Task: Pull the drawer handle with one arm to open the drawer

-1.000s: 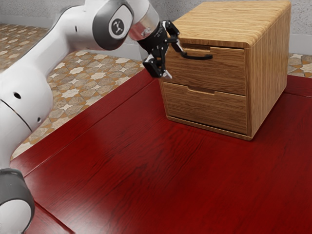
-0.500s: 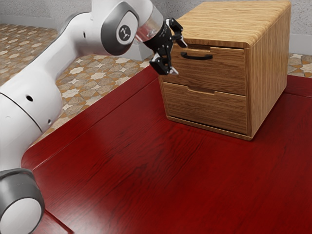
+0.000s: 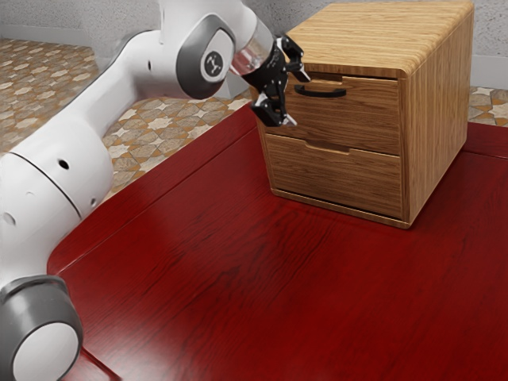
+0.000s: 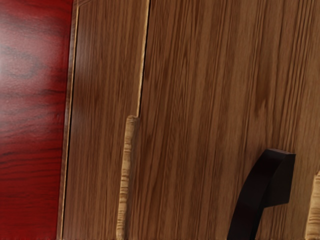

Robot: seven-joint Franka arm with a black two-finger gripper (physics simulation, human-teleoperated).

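In the exterior view the gripper [image 3: 292, 97] covers the cabinet's [image 3: 432, 119] front corner and the nearest edge of the top drawer [image 3: 361, 111], and whether a finger touches the end of the handle [image 3: 321, 92] cannot be told. The arm [image 3: 71, 167] is cut off by that view's left and lower edges. In the wrist view the handle [image 4: 260, 200] is cut by the picture's edge, with one end showing, and the lower drawer [image 4: 100, 150] and the table [image 4: 30, 125] run out of frame.

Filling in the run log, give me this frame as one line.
phase: pre-grasp | fingers: open, at the handle end | top drawer: looks shut | grasp: not yet
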